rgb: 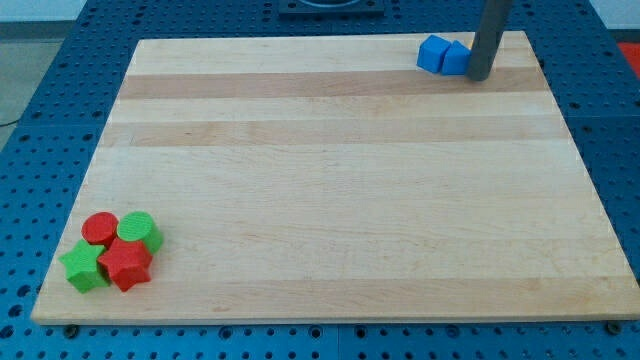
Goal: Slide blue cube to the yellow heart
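A: Now, where is the blue cube (434, 53)?
B: Near the board's (330, 180) top right, touching a second blue block (455, 58) on its right. No long axis; one corner faces the view's left.
A: My tip (478, 76)?
B: A bare rod, touching that second block's right side. No yellow heart shows.
A: Others?
B: Red cylinder (99, 228), green cylinder (139, 229), green star (83, 266) and red star (125, 263) cluster bottom left.

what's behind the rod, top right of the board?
Two blue blocks sit together there; my tip is against their right side, and the rod covers the right block's edge. Whether anything else lies behind the rod cannot be seen. No yellow heart shows.
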### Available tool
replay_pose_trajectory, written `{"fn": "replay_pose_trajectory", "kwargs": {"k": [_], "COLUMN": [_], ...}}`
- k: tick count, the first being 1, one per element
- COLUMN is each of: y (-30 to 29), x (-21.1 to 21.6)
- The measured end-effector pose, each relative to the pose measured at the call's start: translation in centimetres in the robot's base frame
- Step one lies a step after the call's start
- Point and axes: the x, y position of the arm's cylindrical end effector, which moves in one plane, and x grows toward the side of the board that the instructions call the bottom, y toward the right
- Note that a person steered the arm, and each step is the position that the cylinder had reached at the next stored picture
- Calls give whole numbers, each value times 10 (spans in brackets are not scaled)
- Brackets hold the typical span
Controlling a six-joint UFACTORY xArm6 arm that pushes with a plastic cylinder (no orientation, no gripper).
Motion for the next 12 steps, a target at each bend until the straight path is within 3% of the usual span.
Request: {"fn": "replay_pose_trajectory", "kwargs": {"k": [3,4,5,6,7,10,11,12], "y": [1,-9,-55,-106,-119,-112,-117,-103], "x": [-13,11,19,-1,-28,-52,-16,-6]}}
